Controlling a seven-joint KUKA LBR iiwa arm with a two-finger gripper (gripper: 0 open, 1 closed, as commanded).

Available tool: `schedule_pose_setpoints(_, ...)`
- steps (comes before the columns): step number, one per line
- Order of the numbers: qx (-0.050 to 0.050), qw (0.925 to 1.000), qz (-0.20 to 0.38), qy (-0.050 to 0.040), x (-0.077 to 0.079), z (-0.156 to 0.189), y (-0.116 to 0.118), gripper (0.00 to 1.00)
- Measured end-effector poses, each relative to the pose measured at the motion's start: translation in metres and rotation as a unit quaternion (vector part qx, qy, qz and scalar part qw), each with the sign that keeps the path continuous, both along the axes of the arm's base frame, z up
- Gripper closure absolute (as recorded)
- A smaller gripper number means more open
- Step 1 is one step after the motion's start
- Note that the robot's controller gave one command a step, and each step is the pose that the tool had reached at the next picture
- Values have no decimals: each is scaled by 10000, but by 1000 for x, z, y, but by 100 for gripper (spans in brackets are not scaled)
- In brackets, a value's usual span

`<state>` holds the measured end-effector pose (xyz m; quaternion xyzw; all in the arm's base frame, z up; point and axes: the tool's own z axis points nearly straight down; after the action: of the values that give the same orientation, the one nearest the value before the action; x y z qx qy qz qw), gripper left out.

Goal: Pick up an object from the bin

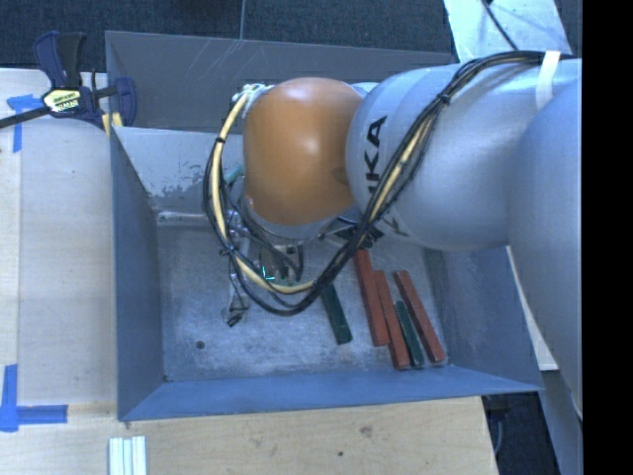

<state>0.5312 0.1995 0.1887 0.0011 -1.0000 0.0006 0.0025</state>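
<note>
Orange dome [297,151] on the wrist is parked right over the middle of the bin [136,265], so heads up, you get basically no look at the claw [265,267] underneath it. You honestly can't tell if it's apart or together, and nothing shows up gripped in it.

The stuff to grab lies on the bin floor toward the lower right. Three red-brown sticks [379,310] lie side by side, with a dark green stick [335,317] just left of them. A thin green stick [406,331] is tucked between the two rightmost red-brown ones. The claw end hangs near the dark green stick, up and to its left.

My read: the pick isn't done, you're at the reach-in stage at best. Closing on something and lifting it out are both ahead of you.
</note>
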Motion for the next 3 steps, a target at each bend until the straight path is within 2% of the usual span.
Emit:
schedule_pose_setpoints(1, 19, 9993, 371, -58, 61, -5, 29, 0)
schedule_pose_setpoints(2, 2, 9940, 1094, -54, 82, -5, -31, 0)
schedule_pose_setpoints(3, 11, 9824, 1868, -64, 83, 17, -46, 0)
